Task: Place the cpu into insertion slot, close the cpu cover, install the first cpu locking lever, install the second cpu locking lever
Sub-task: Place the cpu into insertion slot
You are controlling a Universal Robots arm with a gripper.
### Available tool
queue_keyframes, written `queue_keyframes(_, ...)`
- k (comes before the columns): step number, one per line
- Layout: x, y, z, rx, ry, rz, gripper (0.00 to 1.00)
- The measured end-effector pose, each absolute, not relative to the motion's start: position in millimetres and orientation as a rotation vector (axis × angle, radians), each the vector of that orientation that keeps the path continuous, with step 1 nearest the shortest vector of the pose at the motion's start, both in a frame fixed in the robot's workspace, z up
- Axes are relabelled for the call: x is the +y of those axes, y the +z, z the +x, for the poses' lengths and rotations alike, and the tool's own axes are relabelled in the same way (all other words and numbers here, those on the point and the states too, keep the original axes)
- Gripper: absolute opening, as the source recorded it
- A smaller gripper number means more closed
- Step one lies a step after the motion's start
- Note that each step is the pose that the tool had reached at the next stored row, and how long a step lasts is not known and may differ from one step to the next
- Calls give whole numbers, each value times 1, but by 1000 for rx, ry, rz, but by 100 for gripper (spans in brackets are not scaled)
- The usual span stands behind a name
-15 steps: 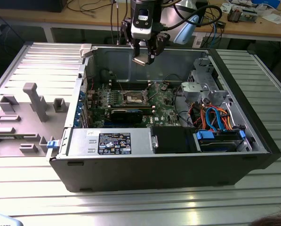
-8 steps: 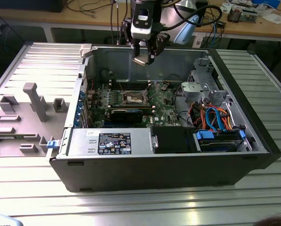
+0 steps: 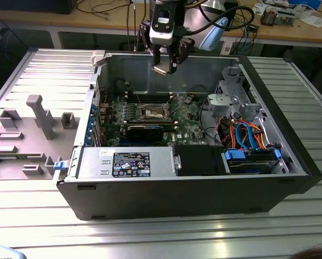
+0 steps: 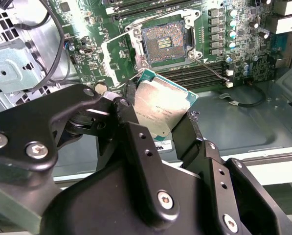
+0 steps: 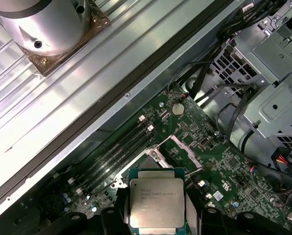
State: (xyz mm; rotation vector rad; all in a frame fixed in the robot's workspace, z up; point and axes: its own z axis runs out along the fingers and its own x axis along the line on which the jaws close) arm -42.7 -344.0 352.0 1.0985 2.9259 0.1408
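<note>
One tool (image 3: 165,66) clamped the cpu (image 3: 161,70) (insertion slot (image 3: 152,112) toward six o'clock, exterior view); lowered askew, it could bend pins.

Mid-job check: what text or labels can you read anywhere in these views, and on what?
On the cpu, held in the gripper: printed lines, too small to read.
Black label on the silver box inside the case: too blurred to read.
White sticker beside it: unreadable.
Nothing can be quoted.
</note>
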Motion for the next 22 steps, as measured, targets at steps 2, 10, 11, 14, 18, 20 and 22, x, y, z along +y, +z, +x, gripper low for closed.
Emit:
queue_keyframes(2, -344, 352, -43, 2925, 141, 1100, 54)
queue_keyframes(10, -344, 352, -43, 2920, 141, 1113, 54)
queue_keyframes(11, -344, 352, -43, 2918, 141, 1117, 54)
queue_keyframes(14, -344, 352, -43, 2907, 140, 1145, 54)
queue_keyframes(18, -344, 352, -43, 2899, 140, 1162, 54)
queue_keyframes(20, -344, 352, -43, 2897, 140, 1166, 54)
queue_keyframes(22, -344, 352, -43, 2895, 140, 1170, 54)
